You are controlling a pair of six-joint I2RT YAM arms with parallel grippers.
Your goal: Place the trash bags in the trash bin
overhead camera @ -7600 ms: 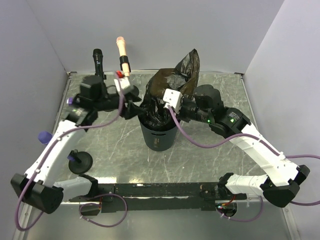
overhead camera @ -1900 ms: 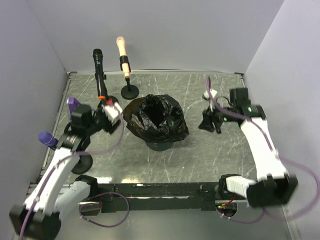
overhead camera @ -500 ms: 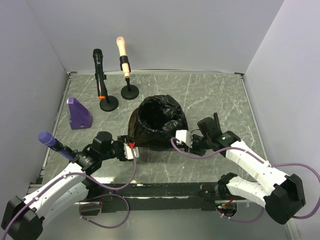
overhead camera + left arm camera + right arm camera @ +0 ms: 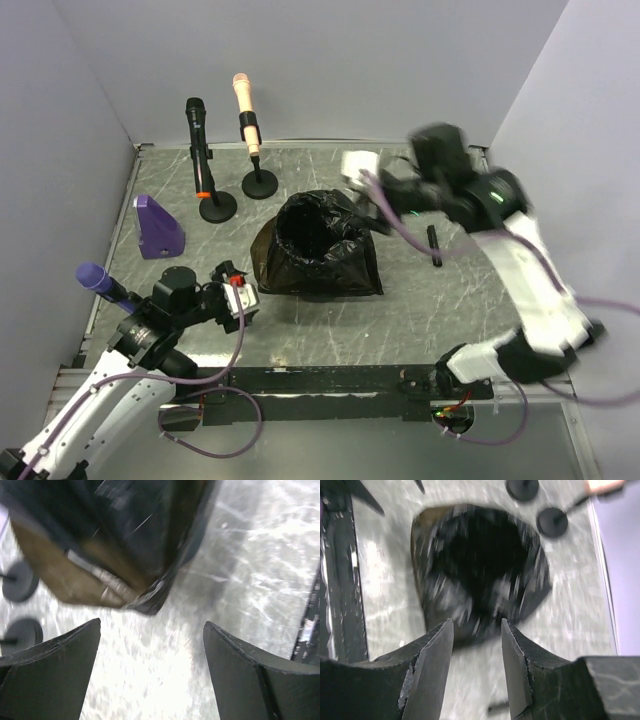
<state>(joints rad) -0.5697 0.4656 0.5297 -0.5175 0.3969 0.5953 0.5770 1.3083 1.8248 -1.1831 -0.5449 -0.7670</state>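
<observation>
A black trash bag (image 4: pixel 315 245) hangs over the middle of the table with its mouth open upward. Its skirt reaches down to the tabletop and the trash bin under it is hidden. My left gripper (image 4: pixel 241 297) sits low at the bag's near-left corner, a little short of it. In the left wrist view this gripper (image 4: pixel 151 625) is wide open over bare table, with the bag's hem (image 4: pixel 145 600) just ahead. My right gripper (image 4: pixel 362 172) is raised at the back right, blurred. In the right wrist view it (image 4: pixel 477 623) is open and empty, looking down on the bag's mouth (image 4: pixel 485 560).
A black microphone (image 4: pixel 197 120) and a peach one (image 4: pixel 243 100) stand on round bases at the back left. A purple wedge (image 4: pixel 157 228) and a purple-headed microphone (image 4: pixel 95 280) are at the left. A small black stick (image 4: pixel 433 245) lies right of the bag.
Both grippers have opened and left the bag's lower edge. The right arm swung up and back to the rear right. The left arm drew back slightly to the near left.
</observation>
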